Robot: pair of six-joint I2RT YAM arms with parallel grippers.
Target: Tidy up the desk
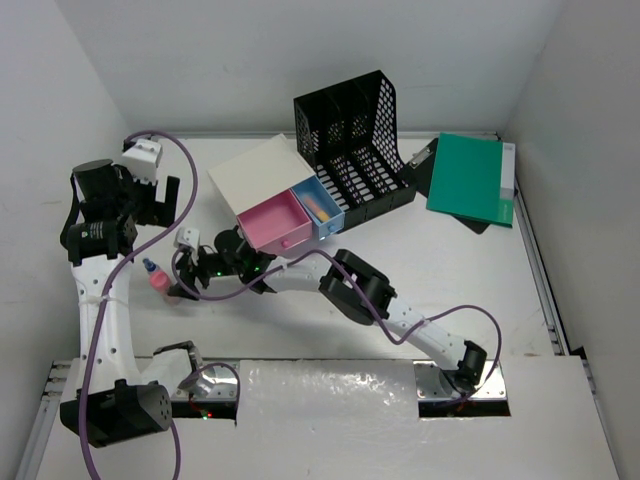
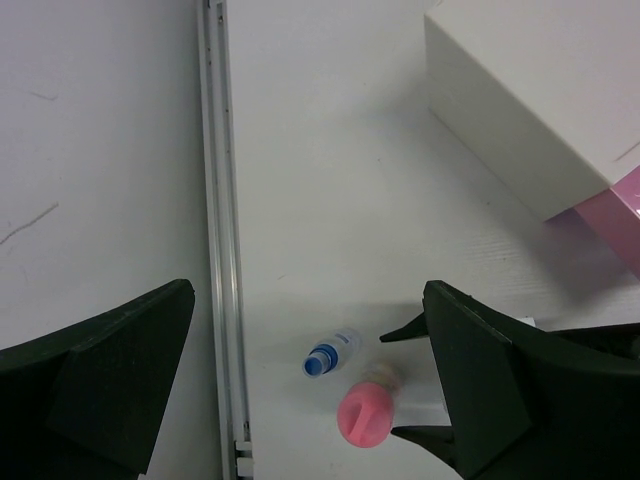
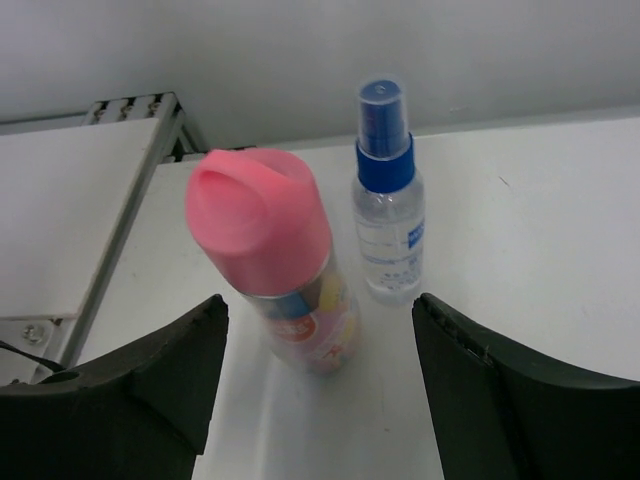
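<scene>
Left gripper (image 2: 305, 350) – jaws released and wide apart, nothing between them. I see it hanging over the left part of the desk (image 1: 450, 280), looking down on two upright bottles. The desk itself fills the floor of the enclosure, with both arm bases at its near edge.

Near the left rim stands a pink-capped bottle (image 3: 270, 260), with a small clear spray bottle (image 3: 388, 220) with a blue top just beside it. Right gripper (image 3: 320, 370) – reached across low to the left, jaws open on either side of the pink-capped bottle, a gap visible each side, so nothing gripped.

Centre: a cream-topped drawer box (image 1: 265, 185), its pink drawer (image 1: 275, 225) and blue drawer (image 1: 318, 208) both pulled out. Just right of it stands a black mesh rack (image 1: 355, 140). Far right lies a green folder (image 1: 468, 178).
</scene>
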